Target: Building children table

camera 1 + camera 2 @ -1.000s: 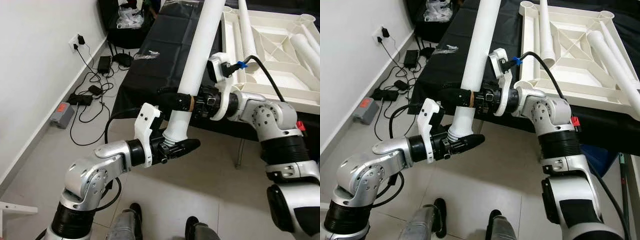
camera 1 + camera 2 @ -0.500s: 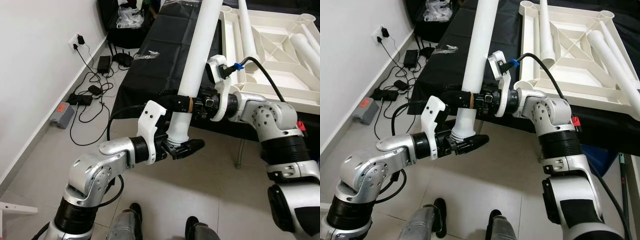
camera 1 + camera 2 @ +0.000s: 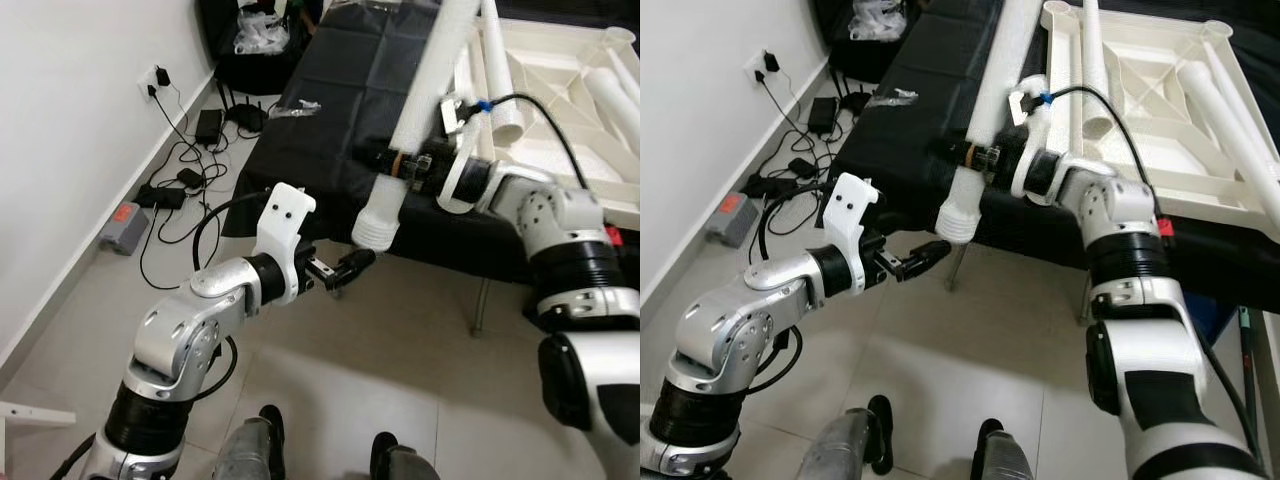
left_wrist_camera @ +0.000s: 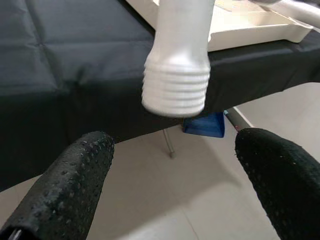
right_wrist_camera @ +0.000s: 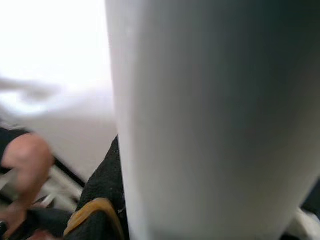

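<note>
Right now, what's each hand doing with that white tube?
Right gripper shut on table leg. Left gripper open, below its threaded end, apart. Upturned tabletop behind.

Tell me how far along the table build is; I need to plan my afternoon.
Early stage. Done: the white tabletop lies upside down on the black-covered table, with other legs lying on it. In hand: the right gripper is shut on one white leg, threaded end down, while the open left gripper hovers below it. Left: fitting this leg and the others into the corner sockets.
</note>
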You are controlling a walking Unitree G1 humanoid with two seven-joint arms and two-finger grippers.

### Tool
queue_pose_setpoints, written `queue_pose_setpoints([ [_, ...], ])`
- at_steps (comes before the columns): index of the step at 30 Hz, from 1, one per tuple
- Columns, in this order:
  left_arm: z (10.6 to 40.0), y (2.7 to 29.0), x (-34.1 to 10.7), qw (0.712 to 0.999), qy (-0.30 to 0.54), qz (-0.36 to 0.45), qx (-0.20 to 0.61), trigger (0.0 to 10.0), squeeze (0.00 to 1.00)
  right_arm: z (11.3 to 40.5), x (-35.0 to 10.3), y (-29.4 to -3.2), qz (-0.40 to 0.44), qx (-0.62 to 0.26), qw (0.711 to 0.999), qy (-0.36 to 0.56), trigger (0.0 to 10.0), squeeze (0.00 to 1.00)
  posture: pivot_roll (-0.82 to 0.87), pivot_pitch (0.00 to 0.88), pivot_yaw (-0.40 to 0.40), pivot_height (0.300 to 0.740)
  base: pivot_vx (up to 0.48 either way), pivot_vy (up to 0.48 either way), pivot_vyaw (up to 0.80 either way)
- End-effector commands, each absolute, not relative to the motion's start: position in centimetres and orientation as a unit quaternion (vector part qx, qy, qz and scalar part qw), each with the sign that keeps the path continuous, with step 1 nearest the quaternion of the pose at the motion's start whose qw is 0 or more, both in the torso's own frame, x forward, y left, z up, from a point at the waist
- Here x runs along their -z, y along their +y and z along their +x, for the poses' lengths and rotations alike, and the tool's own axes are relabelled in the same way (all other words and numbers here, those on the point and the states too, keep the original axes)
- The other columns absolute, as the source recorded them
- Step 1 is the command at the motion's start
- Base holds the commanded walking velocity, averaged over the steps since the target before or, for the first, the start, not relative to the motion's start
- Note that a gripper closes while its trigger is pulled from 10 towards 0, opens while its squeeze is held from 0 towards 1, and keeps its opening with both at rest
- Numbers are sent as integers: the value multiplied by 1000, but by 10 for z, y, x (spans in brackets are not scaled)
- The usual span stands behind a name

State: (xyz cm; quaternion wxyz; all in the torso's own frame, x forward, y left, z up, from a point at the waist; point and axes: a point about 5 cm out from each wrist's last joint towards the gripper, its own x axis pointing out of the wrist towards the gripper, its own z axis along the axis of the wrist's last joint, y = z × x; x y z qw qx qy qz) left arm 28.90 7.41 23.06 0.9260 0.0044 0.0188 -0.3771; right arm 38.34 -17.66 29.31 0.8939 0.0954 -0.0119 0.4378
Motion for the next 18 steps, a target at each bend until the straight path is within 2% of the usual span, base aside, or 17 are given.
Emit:
queue_pose_setpoints([
  [1, 287, 75, -226, 929, 20, 9, 369, 10000, 0, 384, -306, -184, 86, -418, 903, -41, 0, 0, 153, 256, -1, 740, 0, 0, 0],
  [3, 287, 76, -226, 932, 18, 9, 362, 10000, 0, 385, -312, -190, 84, -401, 911, -58, 0, 0, 154, 253, 1, 740, 0, 0, 0],
  [4, 285, 76, -222, 934, 24, -3, 356, 10000, 0, 387, -320, -199, 85, -363, 924, -82, 9725, 0, 152, 248, -1, 740, 0, 0, 0],
  [6, 282, 76, -217, 937, 32, -14, 347, 10000, 0, 390, -330, -212, 82, -308, 940, -119, 10000, 0, 151, 244, -3, 740, 0, 0, 0],
  [11, 279, 76, -210, 948, 35, -37, 313, 10000, 0, 392, -343, -217, 75, -235, 951, -184, 10000, 0, 146, 234, -2, 740, 0, 0, 0],
  [14, 278, 73, -210, 949, 20, -13, 315, 10000, 0, 391, -341, -212, 81, -200, 956, -201, 10000, 0, 151, 240, -5, 740, 0, 0, 0],
  [18, 279, 73, -214, 952, 3, -13, 305, 10000, 0, 386, -340, -199, 83, -204, 949, -225, 10000, 0, 150, 245, 1, 740, 0, 0, 0],
])
